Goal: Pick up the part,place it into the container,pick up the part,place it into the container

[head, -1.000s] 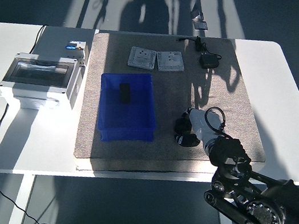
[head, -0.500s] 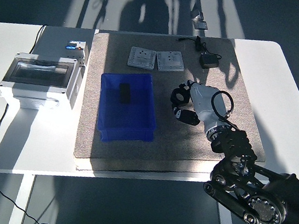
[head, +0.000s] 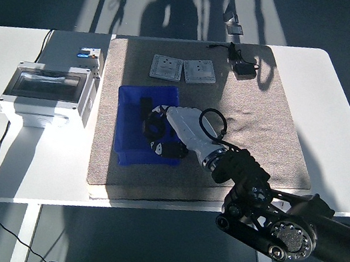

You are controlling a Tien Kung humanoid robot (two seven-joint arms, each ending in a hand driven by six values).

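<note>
A blue container point(head: 121, 121) stands on the grey mat point(head: 263, 133), left of centre. A small black part point(head: 145, 105) lies inside it near the far end. My right hand point(head: 158, 135), white-backed with black fingers, reaches in from the lower right. It hovers over the container's near right half. Its fingers have opened and let go of a small dark part. My left arm is out of view.
Two grey square plates point(head: 166, 68) point(head: 199, 72) lie at the mat's far edge. A black adapter with cable point(head: 244, 67) sits at the mat's far right corner. A grey electrical box with a clear lid point(head: 46, 91) stands left of the mat.
My right hand has moved from the mat right of the container, first up and then left, and is now over the container. The part in the container has not moved.
</note>
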